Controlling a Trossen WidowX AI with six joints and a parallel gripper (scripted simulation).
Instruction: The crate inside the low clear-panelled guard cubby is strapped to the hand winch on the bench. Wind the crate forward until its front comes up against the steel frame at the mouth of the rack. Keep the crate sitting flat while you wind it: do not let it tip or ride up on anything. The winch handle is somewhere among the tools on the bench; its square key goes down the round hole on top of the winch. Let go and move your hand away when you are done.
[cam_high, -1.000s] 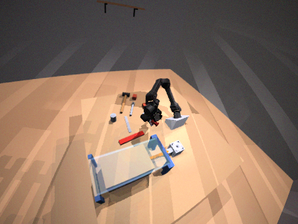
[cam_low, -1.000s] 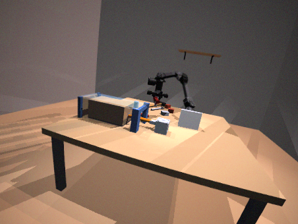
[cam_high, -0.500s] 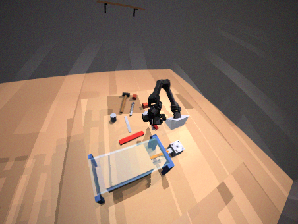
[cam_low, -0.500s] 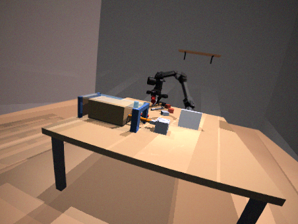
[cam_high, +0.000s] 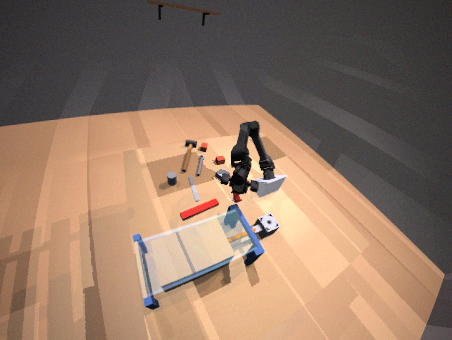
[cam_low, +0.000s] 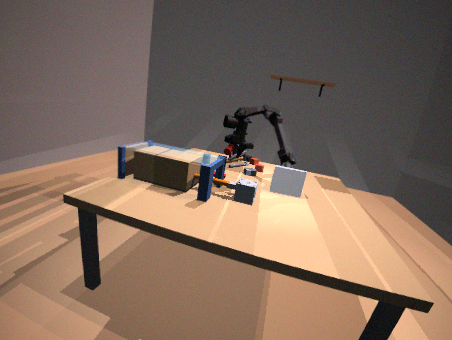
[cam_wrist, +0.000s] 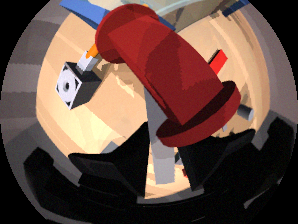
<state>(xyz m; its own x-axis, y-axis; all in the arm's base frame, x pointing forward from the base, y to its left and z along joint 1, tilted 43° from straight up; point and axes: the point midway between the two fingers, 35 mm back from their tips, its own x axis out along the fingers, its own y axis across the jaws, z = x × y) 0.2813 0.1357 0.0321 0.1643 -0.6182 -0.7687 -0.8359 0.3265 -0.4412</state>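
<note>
My gripper (cam_high: 238, 190) (cam_low: 236, 146) (cam_wrist: 158, 123) is shut on the winch handle, which has a fat red grip (cam_high: 237, 198) (cam_low: 228, 149) (cam_wrist: 166, 76) and a grey shaft (cam_wrist: 164, 165). I hold it above the bench, between the tools and the rack. The grey winch (cam_high: 266, 223) (cam_low: 246, 190) (cam_wrist: 73, 84), with its round top hole, stands in front of the blue steel frame (cam_high: 258, 244) (cam_low: 206, 180) (cam_wrist: 83, 10). An orange strap (cam_high: 239, 236) (cam_low: 218, 180) runs from it to the brown crate (cam_high: 195, 245) (cam_low: 162, 167), which sits flat inside the clear-panelled cubby.
A hammer (cam_high: 188, 155), two metal rods (cam_high: 200, 165) (cam_high: 193, 188), a dark cylinder (cam_high: 171, 178), two red blocks (cam_high: 204, 146) (cam_high: 220, 159), a grey block (cam_high: 220, 175) and a long red bar (cam_high: 199, 209) (cam_wrist: 218, 62) lie behind the rack. A white panel (cam_high: 270, 186) (cam_low: 288, 181) leans beside the arm base.
</note>
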